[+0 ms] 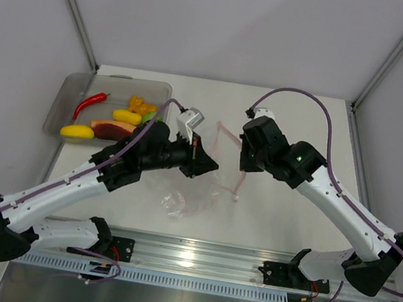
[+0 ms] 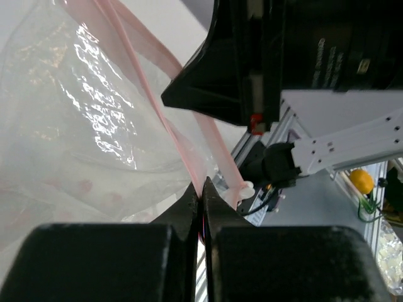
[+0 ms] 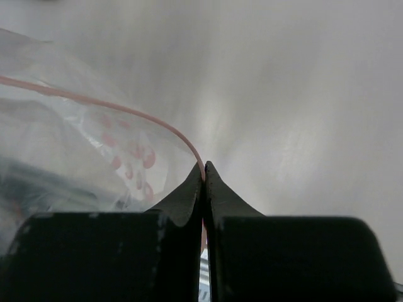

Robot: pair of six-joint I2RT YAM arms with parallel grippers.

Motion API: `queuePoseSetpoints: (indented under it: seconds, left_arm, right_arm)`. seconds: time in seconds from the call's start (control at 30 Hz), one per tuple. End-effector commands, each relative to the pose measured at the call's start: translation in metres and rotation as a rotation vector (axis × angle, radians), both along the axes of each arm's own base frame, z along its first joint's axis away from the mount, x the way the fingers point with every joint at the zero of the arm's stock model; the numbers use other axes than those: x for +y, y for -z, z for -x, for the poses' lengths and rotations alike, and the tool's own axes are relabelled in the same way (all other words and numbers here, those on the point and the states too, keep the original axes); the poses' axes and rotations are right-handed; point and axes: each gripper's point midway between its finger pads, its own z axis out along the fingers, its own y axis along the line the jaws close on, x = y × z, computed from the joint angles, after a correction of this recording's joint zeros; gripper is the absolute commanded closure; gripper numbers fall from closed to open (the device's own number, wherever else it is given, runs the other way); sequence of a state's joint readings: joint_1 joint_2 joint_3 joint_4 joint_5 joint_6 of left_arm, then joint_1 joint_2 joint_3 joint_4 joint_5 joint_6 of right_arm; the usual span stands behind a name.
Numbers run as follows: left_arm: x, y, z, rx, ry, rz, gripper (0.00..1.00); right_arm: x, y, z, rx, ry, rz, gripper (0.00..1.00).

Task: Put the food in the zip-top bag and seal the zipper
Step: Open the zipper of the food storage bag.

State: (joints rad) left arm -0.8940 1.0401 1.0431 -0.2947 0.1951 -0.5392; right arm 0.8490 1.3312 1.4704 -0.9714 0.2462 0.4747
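The clear zip-top bag [image 1: 183, 201] hangs between my two grippers over the table's middle, empty as far as I can see. My left gripper [image 1: 203, 162] is shut on its pinkish-red zipper [image 1: 228, 134]; the left wrist view shows the fingertips [image 2: 200, 189] pinching one strip of the mouth, the crinkly bag [image 2: 82, 113] to the left. My right gripper [image 1: 244, 157] is shut on the zipper's other side [image 3: 182, 139], its tips [image 3: 204, 168] closed on the thin strip. The food lies in a grey tray at back left: red chili [image 1: 90, 104], yellow pieces [image 1: 76, 132], orange bits [image 1: 142, 105], orange-red slice [image 1: 111, 128].
The grey translucent tray [image 1: 62, 98] stands at the table's back left, close behind my left arm. White walls enclose the table on three sides. A metal rail [image 1: 194, 259] with the arm bases runs along the near edge.
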Motion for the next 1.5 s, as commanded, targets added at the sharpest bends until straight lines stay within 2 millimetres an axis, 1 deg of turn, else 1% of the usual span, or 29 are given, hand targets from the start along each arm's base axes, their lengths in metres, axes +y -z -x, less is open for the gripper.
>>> queuePoseSetpoints:
  seconds: [0.0,0.03,0.07,0.17,0.2,0.27,0.3,0.33,0.37,0.43,0.47,0.5,0.53,0.57,0.63,0.7,0.77,0.8,0.83,0.9,0.93,0.97,1.0,1.03,1.07,1.13,1.37,1.4,1.47]
  left_arm:
    - [-0.032,-0.062,-0.004,-0.108,0.103,0.126,0.99]
    - [-0.040,-0.065,-0.006,-0.109,0.122,0.135,0.99]
    - [-0.052,-0.074,-0.013,-0.114,0.131,0.148,0.99]
    - [-0.071,-0.083,-0.020,-0.107,0.171,0.180,0.99]
    - [-0.079,-0.080,-0.027,-0.086,0.175,0.183,0.99]
    - [-0.086,-0.077,-0.033,-0.068,0.182,0.200,0.99]
    - [-0.087,-0.075,-0.036,-0.047,0.187,0.210,0.99]
    - [-0.086,-0.059,-0.039,-0.017,0.182,0.195,0.99]
    - [-0.086,-0.057,-0.041,-0.010,0.181,0.209,0.99]
    - [-0.078,-0.046,-0.045,-0.008,0.173,0.228,0.99]
    - [-0.074,-0.016,-0.044,0.049,0.168,0.206,0.99]
    - [-0.071,-0.022,-0.045,0.031,0.196,0.248,0.99]
    - [-0.068,-0.019,-0.045,0.040,0.204,0.259,0.99]
    - [-0.065,-0.002,-0.043,0.078,0.198,0.241,0.99]
    - [-0.057,0.012,-0.046,0.099,0.157,0.201,0.99]
    - [-0.046,0.040,-0.050,0.130,0.096,0.124,0.99]
    - [-0.036,0.057,-0.050,0.151,0.051,0.081,0.99]
    - [-0.031,0.061,-0.051,0.156,0.027,0.070,0.99]
    - [-0.025,0.071,-0.054,0.164,-0.003,0.048,0.96]
    - [-0.018,0.077,-0.057,0.169,-0.039,0.029,0.95]
    - [-0.012,0.086,-0.057,0.194,-0.063,-0.006,0.93]
    - [-0.008,0.090,-0.060,0.199,-0.081,-0.018,0.92]
    - [-0.005,0.094,-0.060,0.206,-0.088,-0.027,0.92]
    - [-0.004,0.095,-0.062,0.206,-0.093,-0.030,0.91]
    - [-0.001,0.097,-0.064,0.210,-0.102,-0.033,0.91]
    - [0.002,0.097,-0.065,0.209,-0.107,-0.035,0.90]
    - [0.014,0.103,-0.072,0.197,-0.148,-0.052,0.90]
    - [0.016,0.104,-0.074,0.189,-0.157,-0.058,0.83]
    - [0.021,0.094,-0.074,0.139,-0.167,-0.055,0.72]
  right_arm:
    - [-0.057,-0.042,-0.017,-0.188,0.156,0.143,1.00]
    - [-0.063,-0.048,-0.019,-0.208,0.178,0.158,1.00]
    - [-0.076,-0.048,-0.021,-0.222,0.212,0.218,1.00]
    - [-0.091,-0.056,-0.024,-0.256,0.263,0.279,1.00]
    - [-0.099,-0.060,-0.026,-0.280,0.297,0.305,1.00]
    - [-0.110,-0.065,-0.026,-0.298,0.343,0.349,1.00]
    - [-0.114,-0.066,-0.026,-0.311,0.355,0.372,1.00]
    - [-0.115,-0.066,-0.027,-0.312,0.357,0.389,1.00]
    - [-0.114,-0.066,-0.025,-0.320,0.343,0.415,1.00]
    - [-0.114,-0.066,-0.025,-0.343,0.349,0.448,1.00]
    - [-0.110,-0.064,-0.027,-0.345,0.342,0.454,1.00]
    - [-0.104,-0.061,-0.026,-0.350,0.321,0.458,1.00]
    - [-0.098,-0.059,-0.026,-0.352,0.299,0.460,1.00]
    - [-0.088,-0.057,-0.027,-0.359,0.278,0.440,1.00]
    - [-0.067,-0.045,-0.022,-0.341,0.210,0.421,1.00]
    - [-0.046,-0.030,-0.017,-0.326,0.162,0.436,1.00]
    - [-0.033,-0.015,-0.014,-0.298,0.138,0.434,1.00]
    - [-0.023,-0.006,-0.016,-0.286,0.124,0.430,1.00]
    - [-0.016,0.002,-0.013,-0.275,0.107,0.431,1.00]
    - [-0.004,0.013,-0.014,-0.252,0.085,0.412,1.00]
    - [-0.003,0.019,-0.014,-0.241,0.080,0.406,1.00]
    - [0.010,0.022,-0.013,-0.225,0.040,0.356,1.00]
    - [0.010,0.029,-0.011,-0.195,0.016,0.356,1.00]
    - [0.017,0.029,-0.013,-0.187,0.006,0.305,1.00]
    - [0.019,0.036,-0.013,-0.146,-0.012,0.271,1.00]
    - [0.023,0.035,-0.017,-0.144,-0.017,0.224,1.00]
    - [0.020,0.040,-0.027,-0.121,-0.022,0.242,1.00]
    - [0.022,0.039,-0.028,-0.111,-0.024,0.227,1.00]
    - [0.023,0.040,-0.031,-0.103,-0.022,0.217,1.00]
